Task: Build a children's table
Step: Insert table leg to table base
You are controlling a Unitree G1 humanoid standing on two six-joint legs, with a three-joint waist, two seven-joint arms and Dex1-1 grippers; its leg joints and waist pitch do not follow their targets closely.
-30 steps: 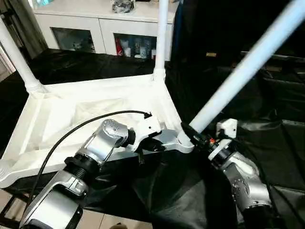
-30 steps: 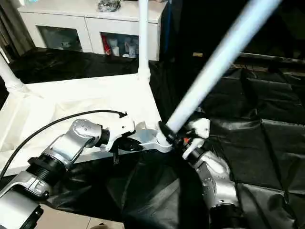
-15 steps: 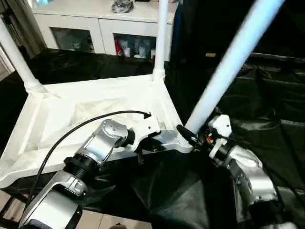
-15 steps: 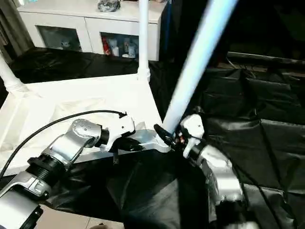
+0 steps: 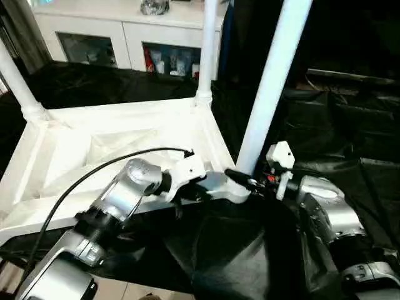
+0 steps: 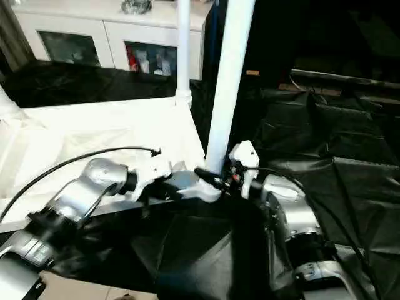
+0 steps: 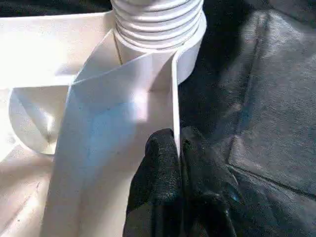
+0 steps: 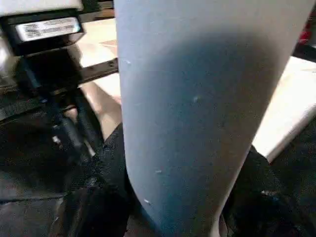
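Upturned on the black-draped work table (image 5: 350, 125): the tabletop (image 5: 112, 134), ribbed underside up. Two legs already seated upright in far corner sockets, one (image 5: 206, 50) beyond the left gripper, another (image 5: 15, 81) off to that gripper's outer side.

Left gripper (image 7: 178, 148) pinched nearly shut on the thin rim wall of the tabletop, just below the near corner socket (image 7: 163, 29). Fingers (image 7: 158, 168) bearing on either face of the wall.

Right gripper (image 5: 250, 182) about half open, clamped around the base of the third leg (image 5: 272, 81), right beside the left gripper, directly above the socket. Leg close to upright, lower end at the socket collar; depth of seating impossible to tell.

Risks, as a judgement:
- Cross-threading or jamming, if pushed or turned while slightly off the socket's axis.
- Slipping on the smooth tube, since grasped low with a long unsupported length overhead; easy to lever sideways.
- Tabletop sliding on the slick black cloth or pulling out of the narrow rim pinch under a sideways load.
- Clashing of the two grippers, working so close together.
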